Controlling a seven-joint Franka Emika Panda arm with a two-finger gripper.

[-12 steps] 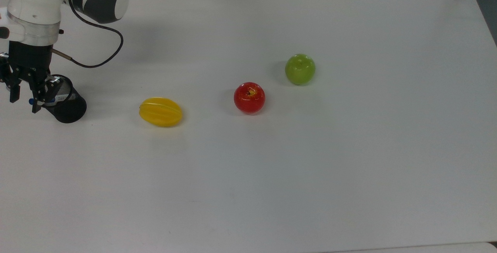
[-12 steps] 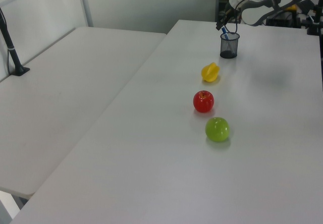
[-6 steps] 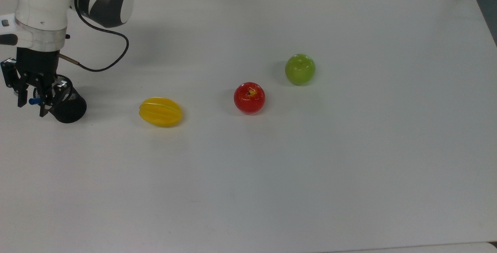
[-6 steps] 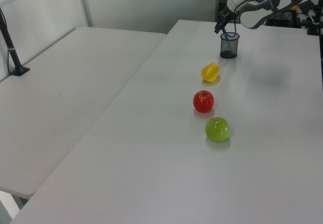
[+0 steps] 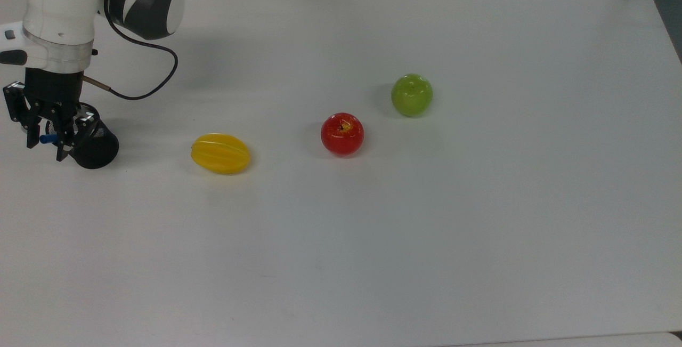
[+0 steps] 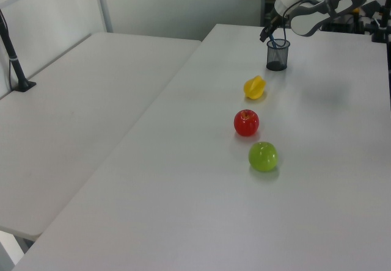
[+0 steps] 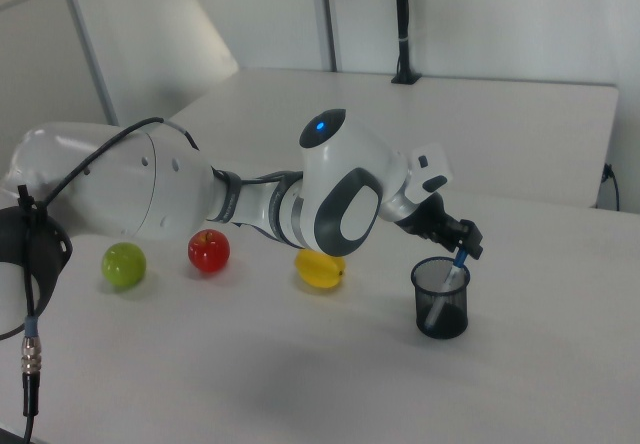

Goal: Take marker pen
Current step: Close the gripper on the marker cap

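The jaws flank the blue cap of the slim white-barrelled marker pen (image 7: 447, 282), seemingly closing on it, though I cannot tell if they grip; the pen leans inside the black mesh cup (image 5: 95, 145), presumably for extraction; yellow ridged fruit (image 5: 220, 153) lies nearby on the white counter (image 5: 426, 240).

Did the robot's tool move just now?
Yes. In the top view the tool shifted a little toward the top view's right and downward, closer over the black mesh cup.
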